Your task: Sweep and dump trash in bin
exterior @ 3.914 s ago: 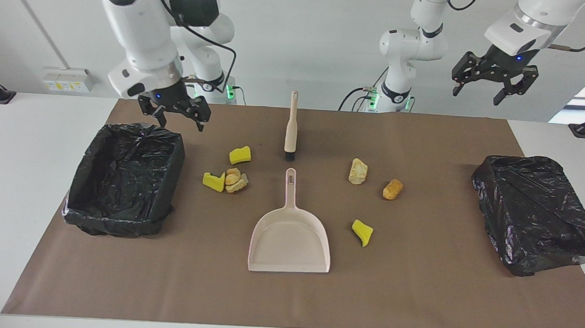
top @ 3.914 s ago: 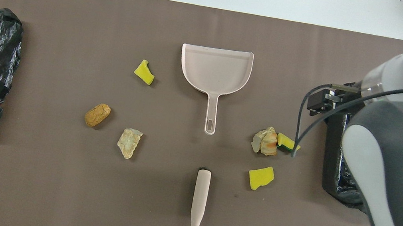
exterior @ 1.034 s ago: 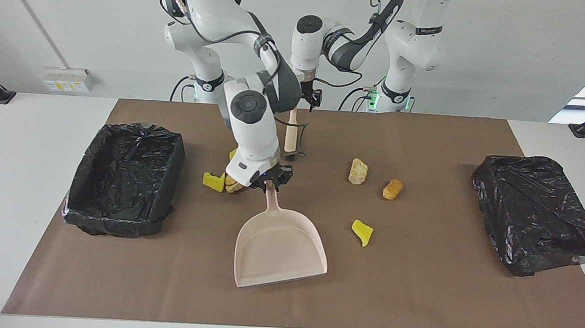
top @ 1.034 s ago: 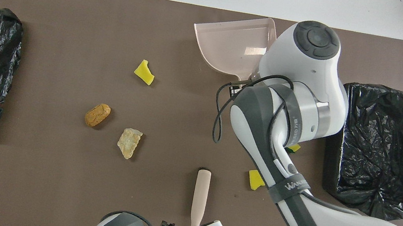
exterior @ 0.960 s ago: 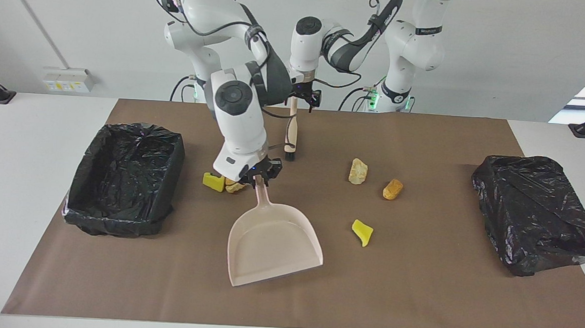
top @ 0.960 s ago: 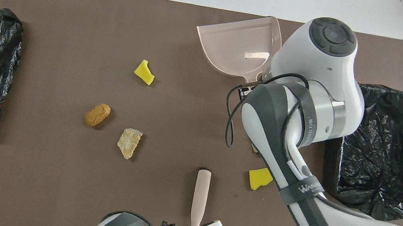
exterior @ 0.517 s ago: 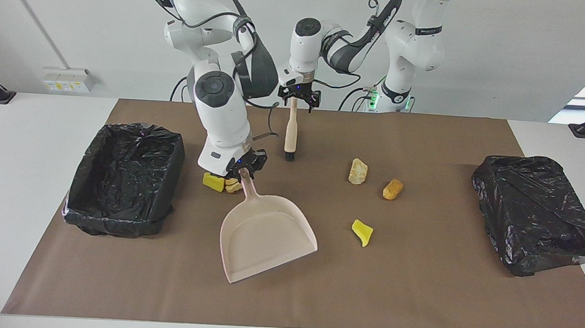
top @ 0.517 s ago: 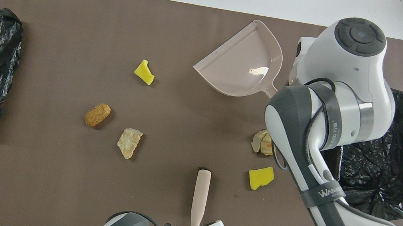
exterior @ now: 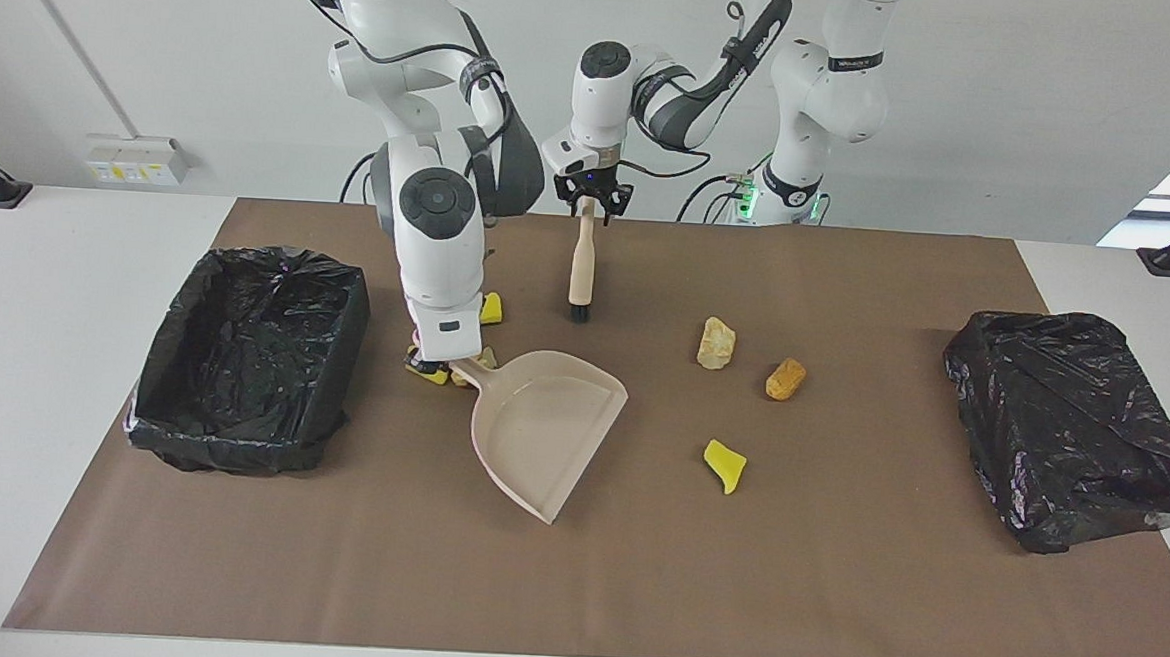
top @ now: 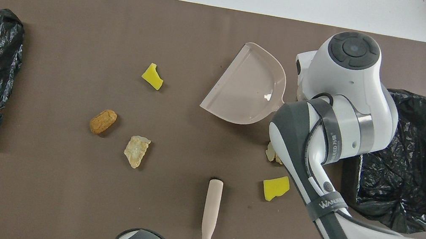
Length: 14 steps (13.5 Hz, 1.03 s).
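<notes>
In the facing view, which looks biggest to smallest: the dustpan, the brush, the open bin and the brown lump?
1. The open bin, by far.
2. The dustpan.
3. The brush, long but thin.
4. The brown lump.

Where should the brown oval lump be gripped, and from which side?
Grip the brown oval lump across its narrow middle, from above. It lies flat on the mat, long axis slanted; the pale lump beside it lies apart, so there is room on both long sides. The right end effector holds the dustpan; the left end effector is at the brush handle.
</notes>
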Available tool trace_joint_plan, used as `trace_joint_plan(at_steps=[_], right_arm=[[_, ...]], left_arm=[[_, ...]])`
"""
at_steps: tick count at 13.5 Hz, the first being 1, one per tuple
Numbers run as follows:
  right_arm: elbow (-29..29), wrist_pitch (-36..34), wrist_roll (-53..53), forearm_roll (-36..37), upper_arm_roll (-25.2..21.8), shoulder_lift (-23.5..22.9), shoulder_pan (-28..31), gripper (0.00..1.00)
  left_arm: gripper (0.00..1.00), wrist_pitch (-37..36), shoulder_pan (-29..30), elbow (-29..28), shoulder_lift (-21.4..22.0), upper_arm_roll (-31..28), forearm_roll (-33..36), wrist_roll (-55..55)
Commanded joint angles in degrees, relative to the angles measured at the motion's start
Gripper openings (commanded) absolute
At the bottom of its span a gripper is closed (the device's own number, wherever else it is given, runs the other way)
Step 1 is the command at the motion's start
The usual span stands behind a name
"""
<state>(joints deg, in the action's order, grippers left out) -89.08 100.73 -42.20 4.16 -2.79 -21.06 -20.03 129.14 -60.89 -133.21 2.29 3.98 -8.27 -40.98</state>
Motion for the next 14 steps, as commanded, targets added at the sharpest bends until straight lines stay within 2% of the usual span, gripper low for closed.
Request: trace_joint_plan(at_steps=[1, 6, 10, 14], right_arm=[[-2.0, 1.3, -1.7, 1.2, 0.6, 1.4, 0.2, 0.00], [-2.0, 1.5, -1.3, 0.9, 0.6, 1.3, 0.1, 0.00], [-2.0, 1.5, -1.2, 0.9, 0.6, 1.3, 0.2, 0.00], [-1.9, 1.7, -1.9, 1.3, 0.6, 1.2, 0.3, 0.00]], left_arm=[[0.54, 0.2, -1.2, -0.6, 0.1, -0.9, -1.3, -0.7], [0.01, -5.0, -1.2, 0.0, 0.3, -1.0, -1.4, -0.6], [0.00, -10.5, -0.3, 2.0, 1.0, -1.6, -1.3, 0.5], [0.00, -19.8, 6.4, 5.5, 2.5, -1.8, 1.7, 5.5]])
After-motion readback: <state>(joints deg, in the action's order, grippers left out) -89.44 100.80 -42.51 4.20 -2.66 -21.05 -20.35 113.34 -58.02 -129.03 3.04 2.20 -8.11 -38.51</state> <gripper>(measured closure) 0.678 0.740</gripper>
